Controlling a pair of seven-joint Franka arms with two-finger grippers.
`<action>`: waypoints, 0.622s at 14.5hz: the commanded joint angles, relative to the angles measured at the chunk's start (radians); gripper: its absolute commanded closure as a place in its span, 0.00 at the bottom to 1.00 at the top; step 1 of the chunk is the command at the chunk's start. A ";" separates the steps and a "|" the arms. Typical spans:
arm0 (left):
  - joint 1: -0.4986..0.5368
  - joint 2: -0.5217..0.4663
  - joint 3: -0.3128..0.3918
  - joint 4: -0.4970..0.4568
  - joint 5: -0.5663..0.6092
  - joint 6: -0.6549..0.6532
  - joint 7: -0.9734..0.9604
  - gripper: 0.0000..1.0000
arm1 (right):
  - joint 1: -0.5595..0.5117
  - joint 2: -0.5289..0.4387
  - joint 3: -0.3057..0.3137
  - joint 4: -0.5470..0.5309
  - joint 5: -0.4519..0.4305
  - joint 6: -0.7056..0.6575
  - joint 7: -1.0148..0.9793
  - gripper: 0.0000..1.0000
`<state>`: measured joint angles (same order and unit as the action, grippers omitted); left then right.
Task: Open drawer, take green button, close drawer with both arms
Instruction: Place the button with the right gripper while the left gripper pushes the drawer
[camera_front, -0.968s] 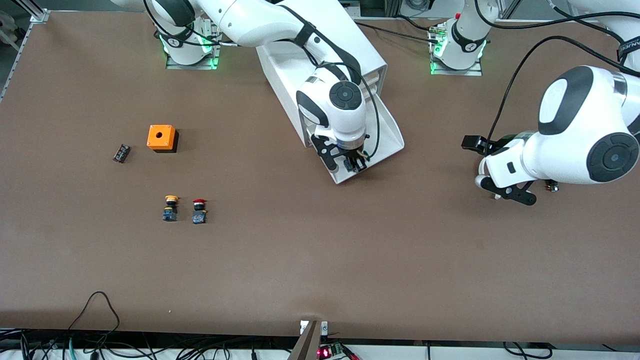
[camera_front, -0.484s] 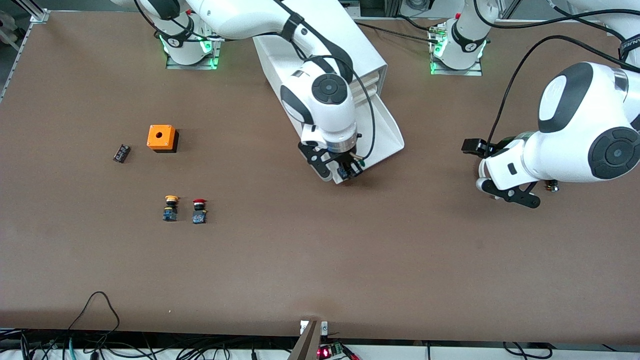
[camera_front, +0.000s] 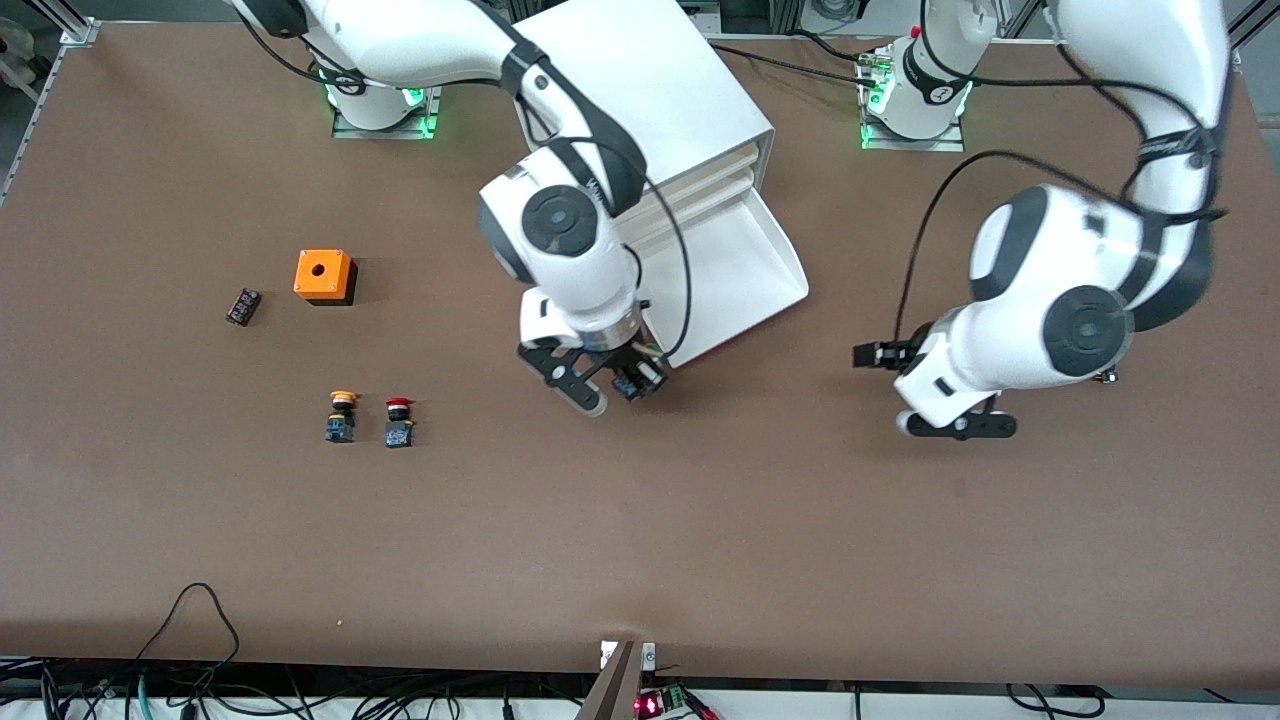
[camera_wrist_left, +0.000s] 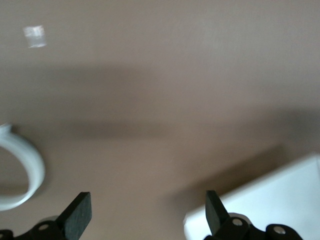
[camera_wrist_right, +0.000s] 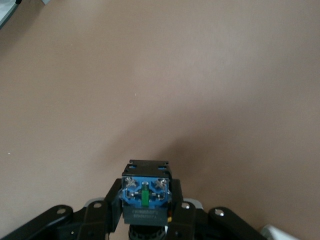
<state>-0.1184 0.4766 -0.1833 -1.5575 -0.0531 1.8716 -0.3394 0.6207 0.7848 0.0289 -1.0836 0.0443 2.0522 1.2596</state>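
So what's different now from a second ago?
The right gripper, shut on the green button, has carried it out of the open drawer to over bare table toward the front camera. The left gripper, open, has swung in toward the drawer. The drawer stays open; the yellow and red buttons and orange box haven't moved.

Button (camera_wrist_right: 144, 197) cap hidden btwn fingers — cabinet (camera_front: 640, 90) top cut off.

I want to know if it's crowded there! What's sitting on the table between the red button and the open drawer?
Nothing sits there: the front view shows bare brown table from the red button to the drawer. Only the right gripper, holding the button, is over that stretch.
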 joint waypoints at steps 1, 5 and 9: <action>-0.003 -0.027 -0.031 -0.181 0.016 0.244 -0.136 0.00 | -0.083 -0.068 0.014 -0.080 0.061 -0.038 -0.251 1.00; -0.043 -0.038 -0.070 -0.363 0.016 0.481 -0.347 0.00 | -0.182 -0.170 0.014 -0.258 0.089 -0.027 -0.602 1.00; -0.069 -0.038 -0.084 -0.432 0.021 0.566 -0.441 0.00 | -0.243 -0.173 0.009 -0.308 0.092 -0.026 -0.846 1.00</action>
<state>-0.1795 0.4815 -0.2683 -1.9386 -0.0531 2.4137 -0.7335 0.4073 0.6548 0.0289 -1.3085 0.1173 2.0134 0.5303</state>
